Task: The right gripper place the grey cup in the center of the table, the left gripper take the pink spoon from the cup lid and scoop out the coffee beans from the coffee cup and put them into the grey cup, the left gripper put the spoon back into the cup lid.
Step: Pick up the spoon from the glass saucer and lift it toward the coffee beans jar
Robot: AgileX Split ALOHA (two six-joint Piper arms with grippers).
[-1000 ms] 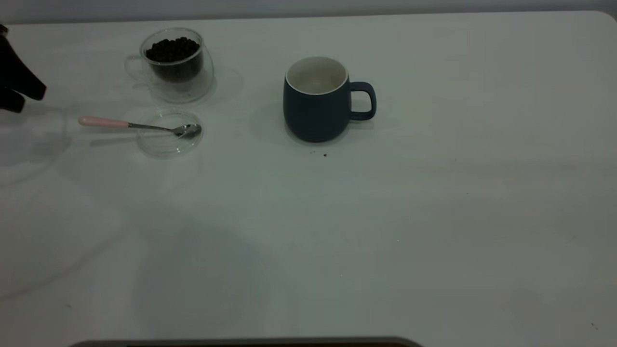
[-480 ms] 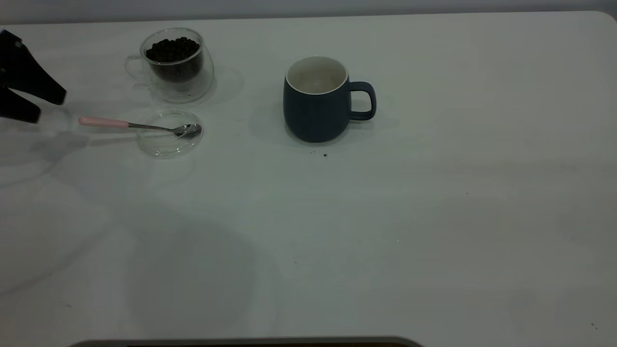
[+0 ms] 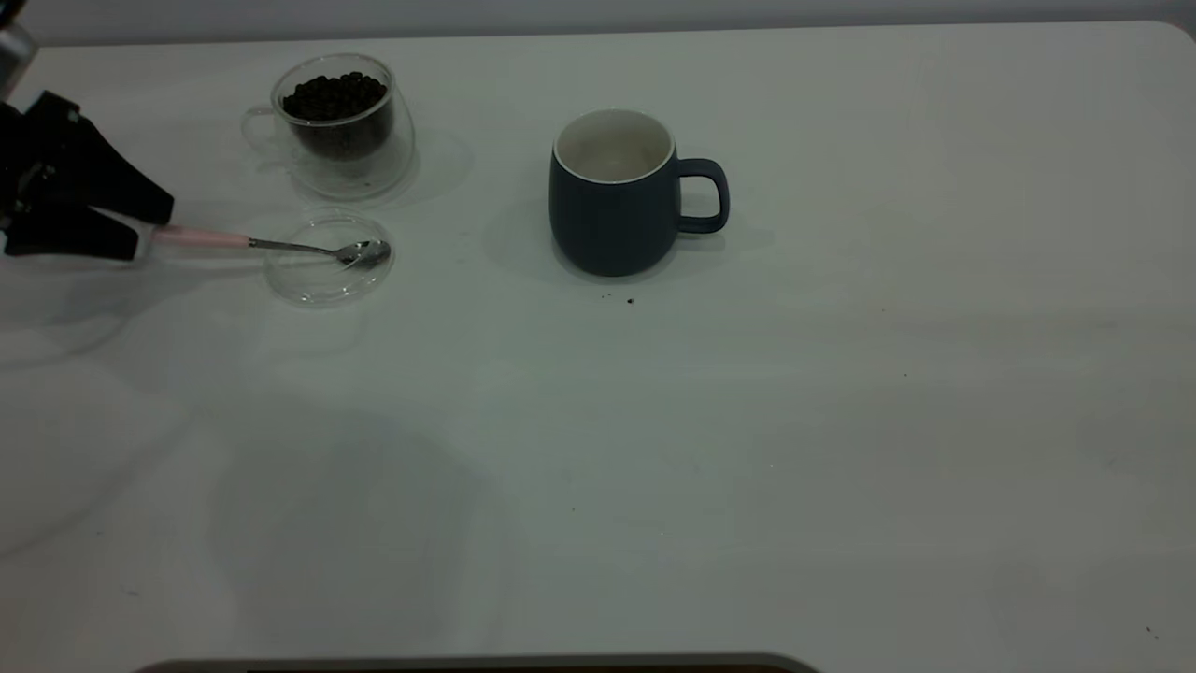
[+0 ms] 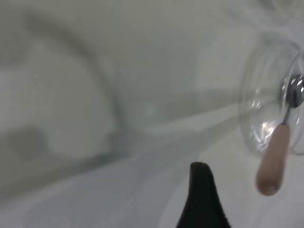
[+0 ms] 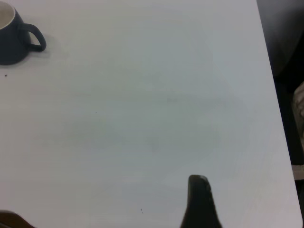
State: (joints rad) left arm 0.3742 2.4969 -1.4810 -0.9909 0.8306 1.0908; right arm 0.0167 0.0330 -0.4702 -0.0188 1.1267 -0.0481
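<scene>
On the bench (image 3: 841,421), the grey cup (image 3: 612,194) stands near the middle toward the far edge. Well to its left stands the coffee cup (image 3: 344,123) with the coffee beans (image 3: 334,94) in it. Just in front of that lies the cup lid (image 3: 327,259), the pink spoon (image 3: 266,243) resting across it, its handle reaching left to the left claw (image 3: 145,229)
</scene>
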